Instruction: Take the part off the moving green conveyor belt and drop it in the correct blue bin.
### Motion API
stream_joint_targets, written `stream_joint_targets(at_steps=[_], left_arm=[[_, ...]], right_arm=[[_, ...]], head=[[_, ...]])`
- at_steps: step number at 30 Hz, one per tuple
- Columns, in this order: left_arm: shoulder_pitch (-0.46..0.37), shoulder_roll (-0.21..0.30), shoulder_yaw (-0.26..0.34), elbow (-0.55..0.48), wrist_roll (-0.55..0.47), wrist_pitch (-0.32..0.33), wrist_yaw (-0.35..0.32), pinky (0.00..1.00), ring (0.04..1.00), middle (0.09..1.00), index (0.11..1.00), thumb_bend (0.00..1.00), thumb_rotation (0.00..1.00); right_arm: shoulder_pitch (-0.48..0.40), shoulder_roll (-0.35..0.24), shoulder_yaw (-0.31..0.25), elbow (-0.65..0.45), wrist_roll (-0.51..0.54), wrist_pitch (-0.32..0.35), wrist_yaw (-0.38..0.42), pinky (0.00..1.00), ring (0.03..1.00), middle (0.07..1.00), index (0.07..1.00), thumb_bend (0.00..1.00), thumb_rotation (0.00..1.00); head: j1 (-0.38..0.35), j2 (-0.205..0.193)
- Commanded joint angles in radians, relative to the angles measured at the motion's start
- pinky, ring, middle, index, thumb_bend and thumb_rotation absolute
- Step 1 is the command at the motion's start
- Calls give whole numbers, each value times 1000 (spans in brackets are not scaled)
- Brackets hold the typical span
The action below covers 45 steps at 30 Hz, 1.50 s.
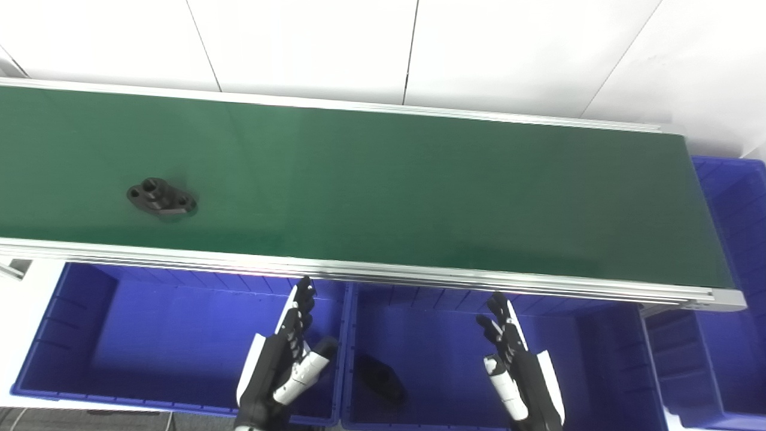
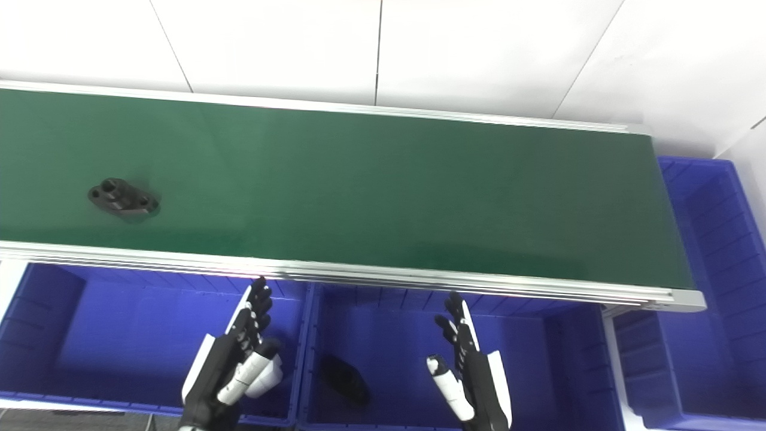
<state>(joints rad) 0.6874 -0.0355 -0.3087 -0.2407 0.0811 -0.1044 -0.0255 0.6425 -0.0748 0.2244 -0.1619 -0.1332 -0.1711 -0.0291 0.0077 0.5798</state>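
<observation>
Looking down over the belt (image 1: 383,179), I am seeing the green strip running across the frame from the left edge toward the right, tilting slightly downward as it goes. At the left of the frame the black part (image 1: 161,198) is lying flat on the belt, nearer the near rail than the far one, its holes facing up. Below it, at lower left, the left bin (image 1: 78,335) is sitting under the belt's near edge. My left hand (image 1: 287,359) is hovering over that bin's right side, fingers spread and stretched toward the belt, holding nothing. Just right of it the middle bin (image 1: 598,359) is holding a dark piece (image 1: 380,377) on its floor, too shadowed for me to make out its shape. My right hand (image 1: 517,365) is hovering over the middle bin, likewise spread and empty, well apart from the part. At the far right a third bin (image 1: 739,197) is standing past the belt's end.
</observation>
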Motion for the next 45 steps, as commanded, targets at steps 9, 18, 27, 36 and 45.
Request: stream_joint_targets(at_steps=[9, 18, 27, 36, 45], left_arm=[[1, -42, -33, -14, 98, -39, 47, 880, 948, 1000, 1000, 728, 730], [0, -70, -54, -10, 75, -30, 54, 882, 955, 1000, 1000, 724, 668], [-6, -83, -67, -35, 104, 1, 65, 856, 943, 998, 1000, 762, 655], [0, -85, -81, -60, 94, 34, 56, 861, 938, 1000, 1000, 751, 631], [-2, -80, -82, -68, 100, 40, 57, 866, 939, 1000, 1000, 728, 636]], right_arm=[[-14, -28, -34, -31, 42, -61, 33, 897, 924, 974, 1000, 955, 912], [-21, -40, -58, -37, 73, -44, 53, 897, 940, 978, 1000, 970, 895], [-28, -46, -74, -59, 70, -37, 68, 997, 958, 994, 1000, 960, 899], [-25, -48, -84, -75, 76, -34, 83, 1000, 972, 995, 1000, 908, 928], [-15, -53, -79, -140, -93, -50, 53, 972, 931, 951, 1000, 840, 815]], head=[[59, 22], [101, 49], [155, 129], [167, 140], [116, 148]])
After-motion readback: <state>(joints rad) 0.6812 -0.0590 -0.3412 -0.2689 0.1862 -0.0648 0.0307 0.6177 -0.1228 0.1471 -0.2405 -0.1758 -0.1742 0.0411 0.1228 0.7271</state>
